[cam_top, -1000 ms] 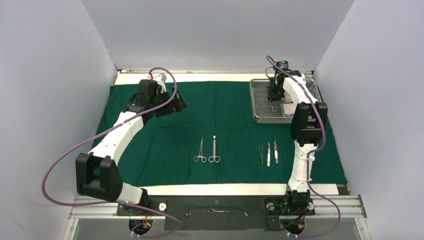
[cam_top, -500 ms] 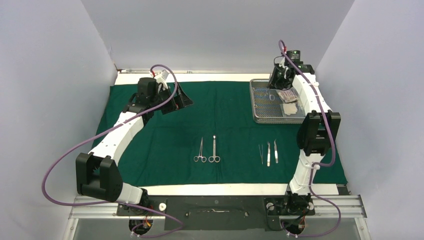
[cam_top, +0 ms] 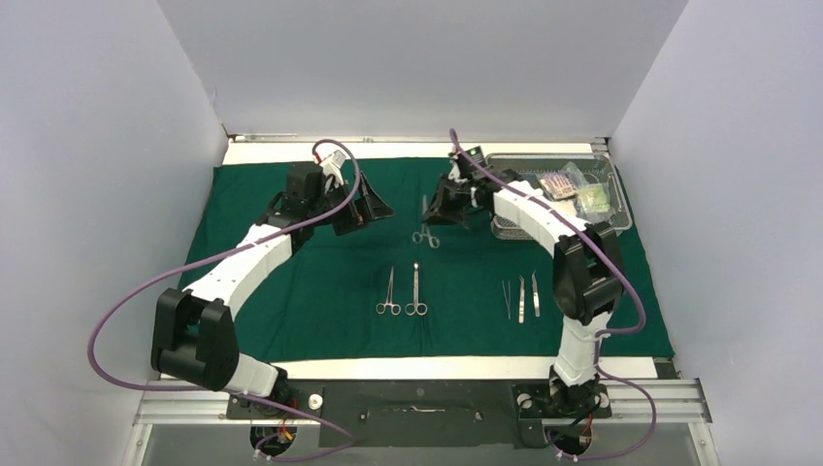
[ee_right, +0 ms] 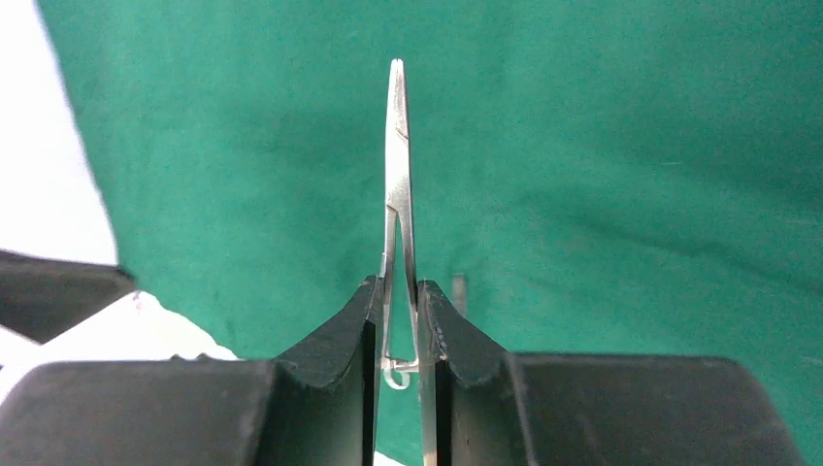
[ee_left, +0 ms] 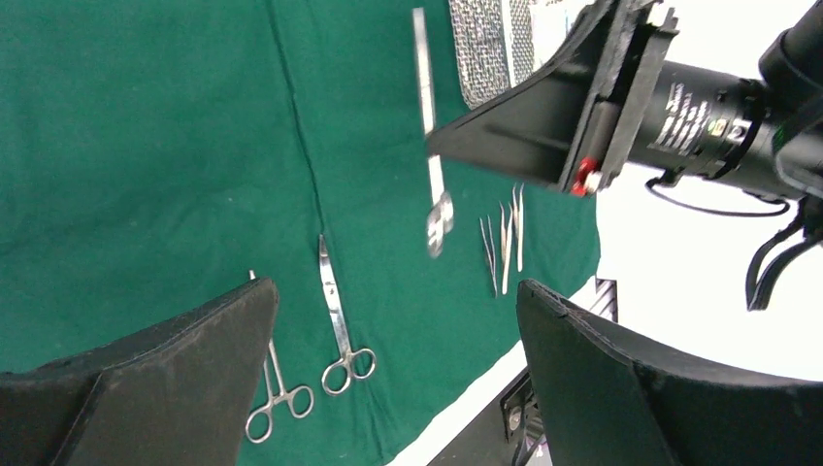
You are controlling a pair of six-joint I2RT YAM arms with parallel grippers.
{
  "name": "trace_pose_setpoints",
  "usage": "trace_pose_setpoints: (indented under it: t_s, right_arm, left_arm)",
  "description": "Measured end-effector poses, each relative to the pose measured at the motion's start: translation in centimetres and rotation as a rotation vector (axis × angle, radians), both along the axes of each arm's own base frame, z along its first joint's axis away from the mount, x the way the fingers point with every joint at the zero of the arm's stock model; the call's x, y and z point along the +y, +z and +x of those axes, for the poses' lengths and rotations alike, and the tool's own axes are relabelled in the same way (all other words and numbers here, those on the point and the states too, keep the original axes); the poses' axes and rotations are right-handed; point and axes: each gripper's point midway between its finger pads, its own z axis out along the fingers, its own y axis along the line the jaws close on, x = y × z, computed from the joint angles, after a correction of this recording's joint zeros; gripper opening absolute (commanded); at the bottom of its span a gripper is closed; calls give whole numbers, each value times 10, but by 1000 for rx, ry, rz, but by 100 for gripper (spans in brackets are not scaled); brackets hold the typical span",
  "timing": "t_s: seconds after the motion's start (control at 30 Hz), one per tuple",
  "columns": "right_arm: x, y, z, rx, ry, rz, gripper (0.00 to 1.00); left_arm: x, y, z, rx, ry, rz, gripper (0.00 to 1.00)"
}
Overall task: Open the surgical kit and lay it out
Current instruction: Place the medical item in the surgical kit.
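Observation:
The dark green cloth (cam_top: 291, 282) lies spread on the table. My right gripper (cam_top: 434, 212) is shut on a steel ring-handled forceps (cam_top: 424, 225) and holds it above the cloth's far middle, left of the wire-mesh tray (cam_top: 505, 231). In the right wrist view the forceps (ee_right: 399, 175) is clamped between my fingers (ee_right: 442, 320), tip pointing away. Two forceps (cam_top: 389, 293) (cam_top: 415, 290) and three tweezers (cam_top: 521, 298) lie in a row on the cloth. Gauze packets (cam_top: 580, 191) lie in the tray. My left gripper (cam_top: 367, 212) is open and empty, hovering left of the held forceps.
The left wrist view shows the laid forceps (ee_left: 340, 325), the tweezers (ee_left: 505, 243) and the right gripper (ee_left: 563, 126) close by. Grey walls enclose the table on three sides. The cloth's left third is bare.
My right arm has swung left from the tray to the cloth's far middle, carrying a forceps out of the tray. My left gripper has drifted right.

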Motion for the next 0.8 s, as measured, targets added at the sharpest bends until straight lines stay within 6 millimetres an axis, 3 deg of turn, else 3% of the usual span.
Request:
trace_pose_setpoints:
  t_s: [0.1,0.2,0.33,0.6,0.73,0.8]
  right_arm:
    - [39,3,-18,12,43,70,8]
    - [61,7,-24,20,51,130,8]
    - [78,12,-24,27,42,195,8]
    - [100,9,-27,63,39,258,8]
    - [108,14,-29,70,46,293,8]
    - [110,15,-30,72,49,302,8]
  left_arm:
    - [-8,-5,-4,14,-9,-11,84]
    - [-11,-21,-11,68,-4,-11,80]
    - [-10,-39,-16,133,13,-8,71]
    - [-9,-41,-16,137,15,-6,59]
    - [-8,-43,-16,132,11,7,47]
    - [-7,-46,-17,137,11,18,36]
